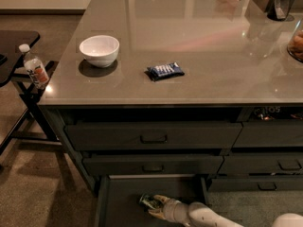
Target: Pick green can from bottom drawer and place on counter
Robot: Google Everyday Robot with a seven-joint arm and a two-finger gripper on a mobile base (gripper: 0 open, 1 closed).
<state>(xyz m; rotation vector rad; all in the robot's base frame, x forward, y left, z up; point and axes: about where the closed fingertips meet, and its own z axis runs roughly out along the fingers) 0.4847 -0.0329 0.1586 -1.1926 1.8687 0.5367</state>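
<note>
The gripper [154, 207] sits inside the open bottom drawer [118, 206], its fingers nearly closed. The green can [147, 201] lies between the fingertips.

One cam only. It sits high, in front of the counter [199, 56], fairly near, looking down & across to the back edge. Front-left corner shows; right side is cut off. Under the front edge, at the pic's bottom: bottom drawer [120, 207], w/ the gripper [156, 207] inside it.
</note>
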